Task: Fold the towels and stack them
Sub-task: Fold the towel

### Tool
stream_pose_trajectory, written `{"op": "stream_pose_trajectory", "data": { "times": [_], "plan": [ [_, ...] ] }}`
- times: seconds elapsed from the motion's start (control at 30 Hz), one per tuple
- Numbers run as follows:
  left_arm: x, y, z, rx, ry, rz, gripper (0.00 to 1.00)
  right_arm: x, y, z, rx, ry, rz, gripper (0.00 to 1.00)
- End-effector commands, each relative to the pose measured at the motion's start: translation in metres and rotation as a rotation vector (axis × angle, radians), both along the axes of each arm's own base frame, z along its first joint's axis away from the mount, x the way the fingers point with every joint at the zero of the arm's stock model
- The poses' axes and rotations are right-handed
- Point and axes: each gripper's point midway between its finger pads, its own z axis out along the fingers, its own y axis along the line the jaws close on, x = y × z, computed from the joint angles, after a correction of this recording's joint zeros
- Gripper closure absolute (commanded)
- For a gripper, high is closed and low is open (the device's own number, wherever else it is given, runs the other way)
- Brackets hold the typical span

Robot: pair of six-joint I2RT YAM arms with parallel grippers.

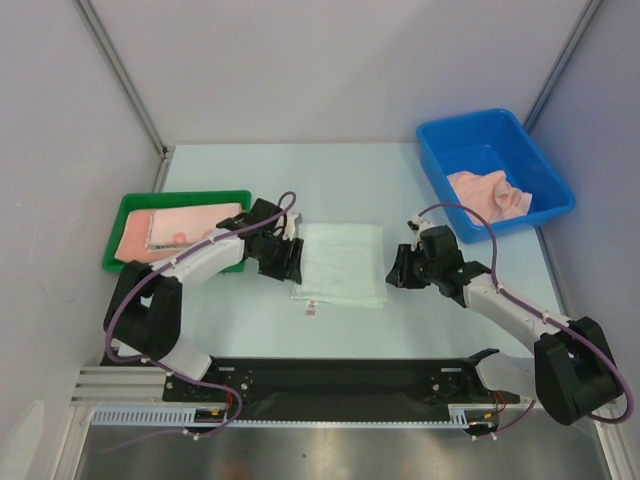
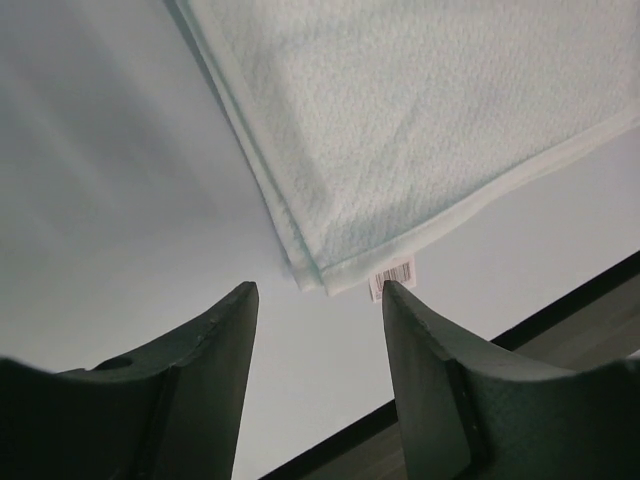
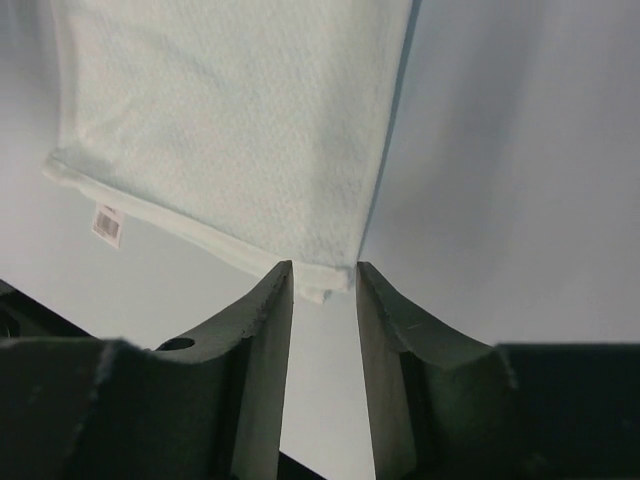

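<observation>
A white towel (image 1: pixel 340 262) lies folded flat on the table between the two arms, its small tag (image 1: pixel 310 310) sticking out at the near left corner. My left gripper (image 1: pixel 285 262) sits at the towel's left edge, open. In the left wrist view the towel (image 2: pixel 400 120) and tag (image 2: pixel 392 275) lie just beyond the left gripper (image 2: pixel 318 295), nothing between the jaws. My right gripper (image 1: pixel 398 268) is at the towel's right edge, open. In the right wrist view the towel's (image 3: pixel 230 130) near corner lies loose below the tips of the right gripper (image 3: pixel 323 272).
A green tray (image 1: pixel 185 197) at the left holds folded salmon-pink towels (image 1: pixel 175 228). A blue bin (image 1: pixel 432 165) at the back right holds a crumpled pink towel (image 1: pixel 490 192). A black rail (image 1: pixel 340 375) runs along the near table edge.
</observation>
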Motion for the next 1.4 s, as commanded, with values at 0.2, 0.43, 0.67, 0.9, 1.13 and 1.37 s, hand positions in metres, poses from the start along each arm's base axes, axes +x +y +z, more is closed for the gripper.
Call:
{"op": "stream_pose_trajectory", "data": {
  "times": [0.2, 0.43, 0.67, 0.9, 1.13, 1.37],
  "plan": [
    [0.020, -0.017, -0.003, -0.055, -0.037, 0.111, 0.47, 0.029, 0.006, -0.019, -0.045, 0.131, -0.144, 0.71],
    [0.006, -0.022, -0.026, -0.069, 0.013, 0.111, 0.50, 0.002, 0.001, -0.043, -0.054, 0.204, -0.173, 0.69],
    [-0.006, -0.021, -0.046, -0.042, 0.034, 0.134, 0.64, -0.019, 0.005, -0.063, -0.072, 0.245, -0.156, 0.71],
    [-0.003, -0.014, -0.039, -0.006, 0.008, 0.142, 0.91, -0.014, 0.009, -0.052, -0.050, 0.194, -0.141, 0.83],
    [0.002, -0.013, -0.031, 0.013, 0.000, 0.145, 1.00, -0.008, 0.015, -0.038, -0.025, 0.158, -0.116, 1.00],
    [0.015, -0.015, 0.001, 0.018, -0.043, 0.167, 1.00, 0.002, 0.023, -0.013, -0.004, 0.129, -0.100, 1.00]
  ]
}}
